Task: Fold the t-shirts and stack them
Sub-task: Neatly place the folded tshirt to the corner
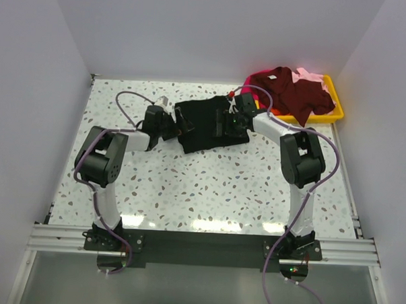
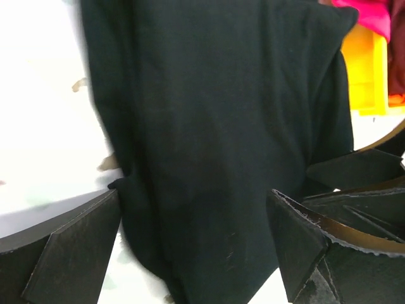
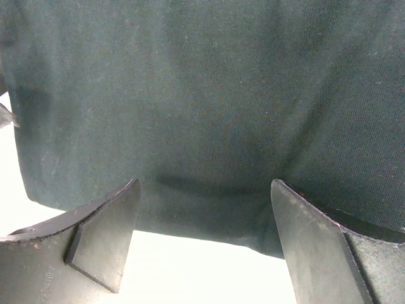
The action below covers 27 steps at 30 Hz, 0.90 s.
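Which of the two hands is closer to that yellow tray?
Right. The right hand is over the black shirt, at its end nearest the tray; the left hand is at its opposite end.

My top cam sits high behind the arm bases (image 1: 108,237), angled down across the whole surface (image 1: 208,192). Left wrist cam looks past the left end effector (image 2: 195,202), close over the black shirt (image 2: 221,114), with the yellow tray (image 2: 364,69) in its far corner. Right wrist cam, past the right end effector (image 3: 205,190), is even closer: shirt fills it. All three share that shirt.
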Each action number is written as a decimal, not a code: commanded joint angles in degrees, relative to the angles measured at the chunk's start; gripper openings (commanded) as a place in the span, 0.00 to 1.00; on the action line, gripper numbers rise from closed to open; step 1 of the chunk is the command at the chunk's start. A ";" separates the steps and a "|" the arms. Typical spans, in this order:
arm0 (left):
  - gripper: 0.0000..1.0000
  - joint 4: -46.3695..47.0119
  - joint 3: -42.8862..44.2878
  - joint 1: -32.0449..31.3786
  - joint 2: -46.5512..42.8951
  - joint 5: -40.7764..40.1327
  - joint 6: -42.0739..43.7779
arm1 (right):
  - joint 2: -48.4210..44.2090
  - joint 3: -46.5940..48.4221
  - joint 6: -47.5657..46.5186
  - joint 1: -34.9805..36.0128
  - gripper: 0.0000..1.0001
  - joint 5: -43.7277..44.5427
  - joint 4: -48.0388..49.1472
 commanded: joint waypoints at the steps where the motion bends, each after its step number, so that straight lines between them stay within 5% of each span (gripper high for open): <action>1: 1.00 -1.92 0.93 -2.71 3.73 -0.81 -1.07 | -1.42 -1.77 1.21 0.35 0.88 0.95 -3.86; 6: 1.00 -1.30 1.37 -4.02 5.49 -1.34 -2.56 | -2.03 -2.38 1.65 0.87 0.88 0.77 -3.51; 12: 0.86 0.46 1.81 -5.26 7.34 -1.43 -3.71 | -2.47 -3.79 2.61 1.58 0.87 0.07 -2.36; 19: 0.50 -0.24 2.16 -5.52 6.99 -4.50 -3.45 | -3.53 -5.54 3.58 3.16 0.87 -0.20 -1.66; 25: 0.00 -5.76 6.37 -5.26 6.99 -6.69 0.15 | -6.60 -7.56 3.67 3.51 0.87 -0.46 -1.92; 27: 0.00 -7.62 7.60 -4.82 6.56 -7.22 2.52 | -8.35 -8.09 3.23 3.51 0.87 -0.28 -2.97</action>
